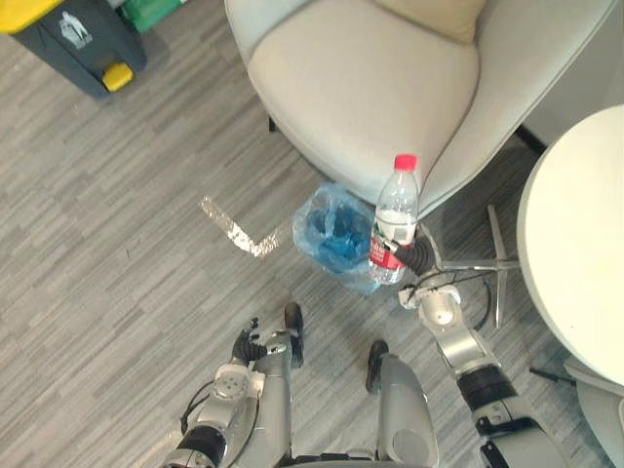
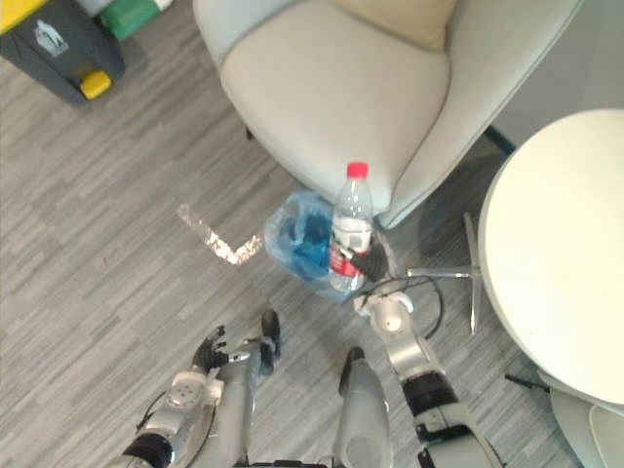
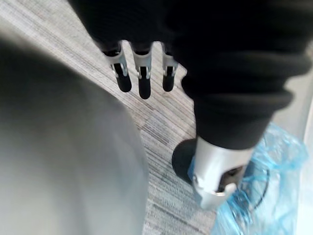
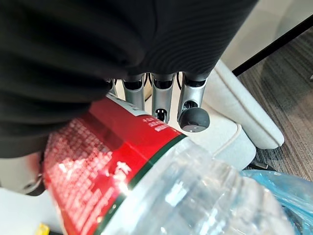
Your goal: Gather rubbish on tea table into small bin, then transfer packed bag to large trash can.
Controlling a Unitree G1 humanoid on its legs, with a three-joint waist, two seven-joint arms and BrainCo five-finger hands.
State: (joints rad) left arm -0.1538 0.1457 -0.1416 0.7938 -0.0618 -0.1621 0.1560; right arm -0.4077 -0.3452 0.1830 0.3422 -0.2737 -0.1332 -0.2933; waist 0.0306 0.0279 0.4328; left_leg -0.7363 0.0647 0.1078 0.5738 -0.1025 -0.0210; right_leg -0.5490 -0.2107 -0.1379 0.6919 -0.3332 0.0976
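**Figure. Bottle held beside the small bin.**

- **Nearest the robot:** The left hand [image 1: 248, 343] is hanging low, with its fingers [image 3: 142, 77] loosely extended and holding nothing.
- **Ahead and to its right:** The right hand [image 1: 414, 258] is gripping a clear plastic bottle [image 1: 397, 207]. Its fingers [image 4: 162, 95] are wrapping round the red label. The bottle is standing upright in the grasp with its red cap uppermost. Whether any liquid is inside cannot be told.
- **Just to the left of the right hand, lower than the bottle:** The small bin [image 1: 363, 283] is sitting on the wood-grain floor [image 1: 117, 195] with its mouth facing up. A blue bag [image 1: 330, 232] is lining it and spilling over the rim. Nothing can be made out inside among the blue folds. The bottle's base is overlapping the bin's right edge in the head views.
- **Directly beyond the right hand:** A pale armchair [image 1: 361, 88] is standing close behind the bin.
- **To the right of the right hand:** The round white table [image 1: 575, 244] is curving into view.
- **Left of the bin:** A strip of silver tape [image 1: 237, 232] is lying on the floor.
- **Farthest, well to the left of both hands:** The large trash can [image 1: 83, 44], dark grey with a yellow lid and pedal, is standing well apart from the bin.
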